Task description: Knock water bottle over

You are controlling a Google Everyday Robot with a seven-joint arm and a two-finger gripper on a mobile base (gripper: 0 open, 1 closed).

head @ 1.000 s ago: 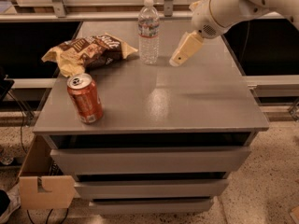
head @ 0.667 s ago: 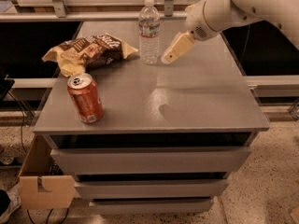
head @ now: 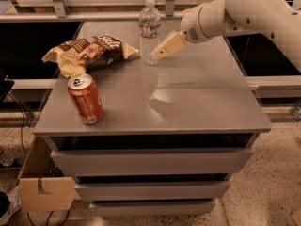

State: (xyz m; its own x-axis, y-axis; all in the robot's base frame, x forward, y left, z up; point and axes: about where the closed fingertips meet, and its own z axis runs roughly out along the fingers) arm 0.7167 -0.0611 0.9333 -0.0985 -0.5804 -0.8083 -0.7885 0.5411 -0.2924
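Grey counter (head: 197, 102) with drawers below fills the view, with a dark shelf rail behind it and a speckled floor underneath. At the far left, down by the floor, sits an open cardboard box (head: 42, 187). On the counter's front left corner an orange-red soda can (head: 85, 99) stands upright. Behind it lies a crumpled chip bag (head: 89, 53). The water bottle (head: 149, 29) stands upright near the back edge, just right of the bag. The tool (head: 160, 53) points down and left at the bottle's lower right side, very close to it. I cannot tell whether it touches, but it is set wide. The white arm (head: 254, 8) reaches in from the upper right.

By my reading the approach is done and the push itself is at hand. The next move calls for a firm sideways sweep to the left, landing high enough on the bottle to tip it rather than slide it into the bag.
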